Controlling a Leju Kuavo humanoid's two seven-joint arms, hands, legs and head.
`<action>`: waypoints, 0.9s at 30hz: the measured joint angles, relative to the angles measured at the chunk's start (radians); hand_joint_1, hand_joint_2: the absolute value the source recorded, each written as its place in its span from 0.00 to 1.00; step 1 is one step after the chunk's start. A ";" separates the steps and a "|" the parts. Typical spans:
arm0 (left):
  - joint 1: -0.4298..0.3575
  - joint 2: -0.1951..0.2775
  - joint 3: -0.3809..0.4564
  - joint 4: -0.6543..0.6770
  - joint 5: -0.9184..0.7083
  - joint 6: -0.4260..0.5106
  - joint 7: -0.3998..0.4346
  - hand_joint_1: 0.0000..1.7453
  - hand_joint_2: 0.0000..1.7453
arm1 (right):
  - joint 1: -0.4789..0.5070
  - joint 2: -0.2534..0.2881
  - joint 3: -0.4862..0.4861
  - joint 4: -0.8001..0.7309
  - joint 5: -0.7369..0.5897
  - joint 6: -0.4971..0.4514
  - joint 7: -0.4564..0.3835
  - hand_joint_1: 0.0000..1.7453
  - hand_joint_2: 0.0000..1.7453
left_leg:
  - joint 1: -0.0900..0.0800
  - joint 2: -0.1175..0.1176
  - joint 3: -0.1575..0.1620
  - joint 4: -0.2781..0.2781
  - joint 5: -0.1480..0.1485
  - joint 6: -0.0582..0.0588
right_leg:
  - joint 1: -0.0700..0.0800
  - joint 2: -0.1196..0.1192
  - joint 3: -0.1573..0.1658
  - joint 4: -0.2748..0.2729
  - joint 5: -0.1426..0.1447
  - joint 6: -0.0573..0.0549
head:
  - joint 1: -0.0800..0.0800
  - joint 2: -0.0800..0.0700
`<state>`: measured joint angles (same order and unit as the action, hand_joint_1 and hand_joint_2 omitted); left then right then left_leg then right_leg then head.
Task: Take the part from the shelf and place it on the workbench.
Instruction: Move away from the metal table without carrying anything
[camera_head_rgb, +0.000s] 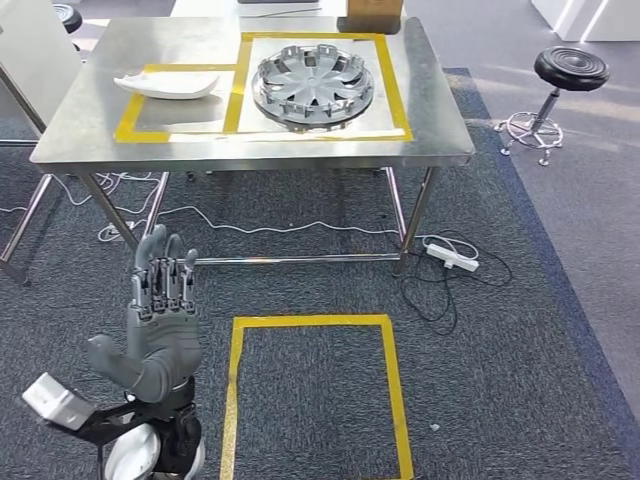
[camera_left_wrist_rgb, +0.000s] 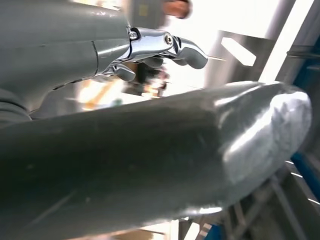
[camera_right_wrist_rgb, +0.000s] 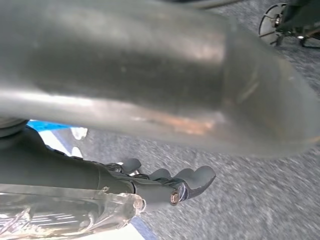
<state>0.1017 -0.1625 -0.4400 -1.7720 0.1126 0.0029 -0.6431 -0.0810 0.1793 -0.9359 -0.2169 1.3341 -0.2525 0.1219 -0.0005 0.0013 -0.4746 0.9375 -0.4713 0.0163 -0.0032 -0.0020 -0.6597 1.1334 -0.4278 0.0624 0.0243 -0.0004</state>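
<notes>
A white curved part (camera_head_rgb: 167, 84) lies on the steel workbench (camera_head_rgb: 90, 135), inside the left yellow taped outline. To its right, in the larger outline, sits a stack of silver hubcaps (camera_head_rgb: 312, 85). My left hand (camera_head_rgb: 160, 330) is raised at the lower left, well short of the bench, fingers straight and apart, holding nothing. In the left wrist view the left hand (camera_left_wrist_rgb: 158, 150) has an empty gap between thumb and fingers (camera_left_wrist_rgb: 181, 47). My right hand (camera_right_wrist_rgb: 143, 95) hangs over the grey carpet, with its fingers (camera_right_wrist_rgb: 188, 181) nearly straight and nothing between them and the thumb.
A yellow taped square (camera_head_rgb: 317, 395) marks the carpet in front of me. A power strip (camera_head_rgb: 451, 257) and cables lie under the bench's right side. A black stool (camera_head_rgb: 570, 70) stands to the right. A brown box (camera_head_rgb: 370, 15) sits at the bench's far edge.
</notes>
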 joint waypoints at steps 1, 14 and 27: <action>0.002 -0.001 0.015 0.041 0.001 0.008 0.010 0.00 0.00 | -0.001 0.000 -0.001 0.000 0.002 -0.009 -0.013 0.00 0.00 | -0.002 -0.001 0.000 0.002 -0.001 -0.003 | 0.001 0.001 0.041 -0.070 0.018 -0.003 | 0.000 0.000; -0.051 -0.019 0.300 0.727 -0.034 0.180 0.064 0.00 0.00 | 0.006 0.002 0.009 0.000 0.046 -0.040 -0.191 0.00 0.00 | 0.001 -0.001 -0.149 0.276 -0.101 -0.048 | -0.004 0.005 0.058 -0.152 0.042 -0.043 | -0.015 0.000; -0.178 -0.009 0.504 1.376 -0.054 0.243 0.241 0.00 0.00 | 0.009 0.003 -0.039 0.000 -0.070 0.095 -0.124 0.00 0.00 | 0.004 -0.002 -0.066 0.038 0.024 0.002 | -0.003 0.007 -0.077 0.149 -0.106 0.007 | -0.006 0.000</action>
<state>-0.0764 -0.1714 0.0638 -0.3955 0.0582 0.2461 -0.4026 -0.0724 0.1823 -0.9750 -0.2167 1.2640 -0.1579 -0.0024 0.0031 -0.0008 -0.5410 0.9759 -0.4475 0.0181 -0.0058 0.0050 -0.7364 1.2821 -0.5337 0.0693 0.0178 -0.0004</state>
